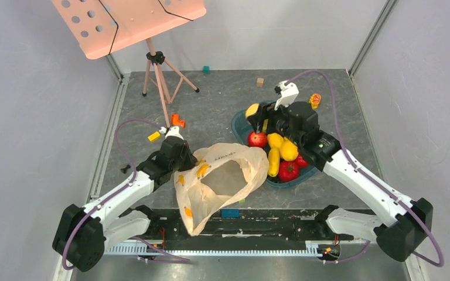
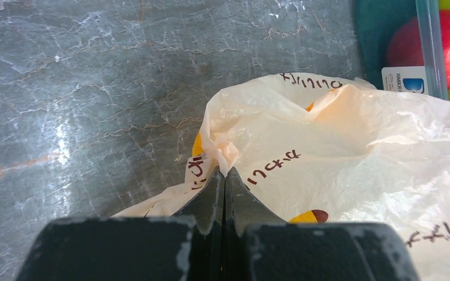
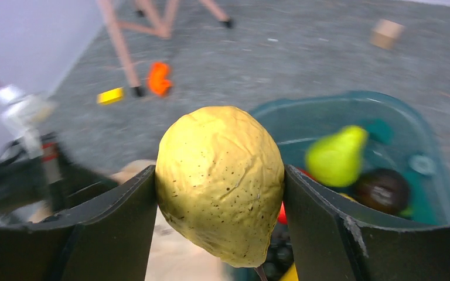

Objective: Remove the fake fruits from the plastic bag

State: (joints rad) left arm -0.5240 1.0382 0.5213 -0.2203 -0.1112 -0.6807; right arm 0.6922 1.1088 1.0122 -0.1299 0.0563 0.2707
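The left gripper (image 2: 224, 175) is clenched on a bunched fold at the 10 o'clock edge of the plastic bag (image 1: 196, 199), which lies mouth open at mid-table. The right gripper (image 1: 258, 115) grasps a yellow pear (image 3: 220, 181) above the 11 o'clock rim of the teal tray (image 1: 238, 130), which sits at the bag's 2 o'clock. In the tray lie a red apple (image 1: 258, 139), yellow pieces (image 1: 274, 161) and a green pear (image 3: 335, 157); from above, the right arm hides much of it. A dark round thing (image 3: 382, 190) beside the pear is blurred, perhaps a plum. Toward 11 o'clock from the bag lie an orange piece (image 1: 177, 120) and a yellow block (image 1: 154, 136), by the pink stand (image 1: 130, 20).
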